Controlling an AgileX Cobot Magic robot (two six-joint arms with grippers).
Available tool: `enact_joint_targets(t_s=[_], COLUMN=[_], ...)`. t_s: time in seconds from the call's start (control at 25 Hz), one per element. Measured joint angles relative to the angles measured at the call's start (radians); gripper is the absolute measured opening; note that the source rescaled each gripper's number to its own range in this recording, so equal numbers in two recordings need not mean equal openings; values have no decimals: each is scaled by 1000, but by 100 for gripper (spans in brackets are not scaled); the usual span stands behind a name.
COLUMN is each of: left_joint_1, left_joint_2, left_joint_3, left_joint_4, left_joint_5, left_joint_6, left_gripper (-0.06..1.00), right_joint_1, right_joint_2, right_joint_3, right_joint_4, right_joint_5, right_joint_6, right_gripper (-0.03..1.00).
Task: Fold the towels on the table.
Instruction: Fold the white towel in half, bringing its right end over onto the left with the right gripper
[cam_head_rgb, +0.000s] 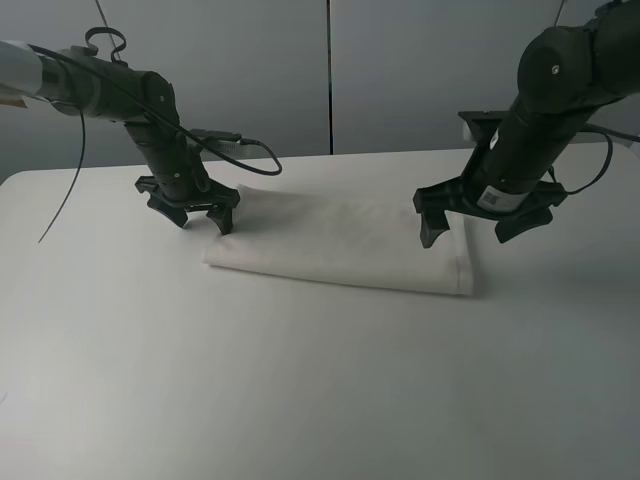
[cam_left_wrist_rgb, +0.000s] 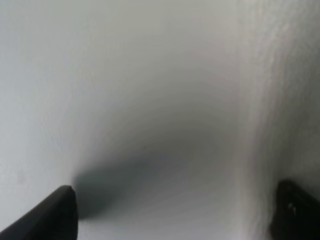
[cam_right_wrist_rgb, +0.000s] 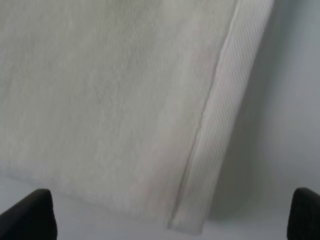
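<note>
A: Where does the towel (cam_head_rgb: 338, 240) lie?

B: Flat on the bench (cam_head_rgb: 300, 400), a little behind the middle, as a long white rectangle running across. Its woven band (cam_right_wrist_rgb: 225, 125) is at the end on the robot's right. The near edge looks thick, so I judge it is already doubled, but I can't count the layers.

A: And the arms?

B: The left gripper (cam_head_rgb: 205, 222) is low over the towel's far left corner, spread wide with nothing in it. Its wrist view shows one finger over bare bench and the other at the towel's edge. The right gripper (cam_head_rgb: 466, 236) is just as wide and just as empty. It straddles the banded end, with one finger over the cloth and the other past the edge.

A: What could go wrong from here?

B: Mostly a bad pinch. On the left the cloth barely reaches between the jaws, so they could close on nothing, or on a sliver of hem that slips out as the arm lifts. If the towel is doubled, either side might catch only the top layer and undo the fold.

A: Anything else?

B: If one corner lifts before the other, the towel would skew and the edges wouldn't meet. A finger coming down too hard could also scrape the bench and drag the cloth sideways.
</note>
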Motion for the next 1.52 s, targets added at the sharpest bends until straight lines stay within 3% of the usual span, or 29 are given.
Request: enact_joint_targets(t_s=[0.32, 0.48, 0.64, 1.52], left_joint_1=[0, 0, 0, 0], left_joint_2=[0, 0, 0, 2], left_joint_3=[-2, -2, -2, -7], left_joint_4=[5, 5, 5, 6], left_joint_5=[4, 6, 7, 14], left_joint_6=[-2, -9, -9, -5], left_gripper=[100, 100, 100, 100], right_joint_1=[-17, -59, -88, -94], right_joint_2=[172, 243, 285, 371], right_joint_3=[-228, -304, -315, -323], right_joint_4=[2, 80, 158, 115], right_joint_5=[136, 166, 167, 139], right_joint_6=[-2, -46, -114, -129], right_gripper=[100, 100, 100, 100])
